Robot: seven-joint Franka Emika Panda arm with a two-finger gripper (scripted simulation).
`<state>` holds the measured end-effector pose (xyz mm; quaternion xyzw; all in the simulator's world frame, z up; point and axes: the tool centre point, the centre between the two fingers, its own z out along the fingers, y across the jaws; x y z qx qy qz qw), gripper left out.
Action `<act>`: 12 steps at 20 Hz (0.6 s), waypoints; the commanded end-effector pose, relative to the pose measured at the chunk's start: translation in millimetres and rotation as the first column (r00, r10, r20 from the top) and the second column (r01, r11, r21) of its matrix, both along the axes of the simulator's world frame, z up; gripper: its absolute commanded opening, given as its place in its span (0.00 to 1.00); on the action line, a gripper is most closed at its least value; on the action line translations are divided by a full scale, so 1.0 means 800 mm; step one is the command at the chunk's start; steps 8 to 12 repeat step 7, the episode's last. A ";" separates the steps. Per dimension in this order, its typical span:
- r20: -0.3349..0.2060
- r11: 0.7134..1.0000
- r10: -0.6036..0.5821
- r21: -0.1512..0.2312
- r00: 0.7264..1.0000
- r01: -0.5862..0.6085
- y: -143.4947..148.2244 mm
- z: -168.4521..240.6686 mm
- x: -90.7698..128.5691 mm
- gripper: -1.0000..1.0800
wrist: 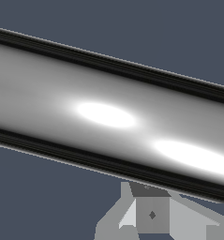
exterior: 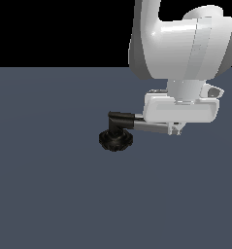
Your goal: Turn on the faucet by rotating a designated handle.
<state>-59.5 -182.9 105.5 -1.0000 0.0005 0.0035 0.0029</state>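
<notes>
Fingers: down at the far end of the handle, and here the exterior view helps only a little. They show just below the white hand body, and the wrist view catches only one grey fingertip past the bar. Whether they are apart or clamped on it, I cannot tell.
Gripper: the gripper sits right at the bar's outer end, touching or just beside it.
Handle: a chrome bar, filling the wrist view edge to edge, so the camera is very close. It runs from the black elbow toward the exterior view's right, slightly downward.
Faucet: the faucet stands on the grey table, ribbed black base low, elbow above it.
Step in hand: by my reading, making contact to swing the bar.
How to do it well: push near the outer end for leverage, follow an arc around the base, keep the pressure sideways, not downward.
Risk: slipping off the smooth round chrome.
</notes>
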 end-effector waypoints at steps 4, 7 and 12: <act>0.007 1.000 -0.014 -0.006 1.000 0.014 -0.028 0.001 0.019 0.00; 0.007 1.000 -0.014 -0.006 1.000 0.015 -0.033 0.001 0.025 0.00; 0.007 1.000 -0.014 -0.006 1.000 0.015 -0.033 0.001 0.025 0.00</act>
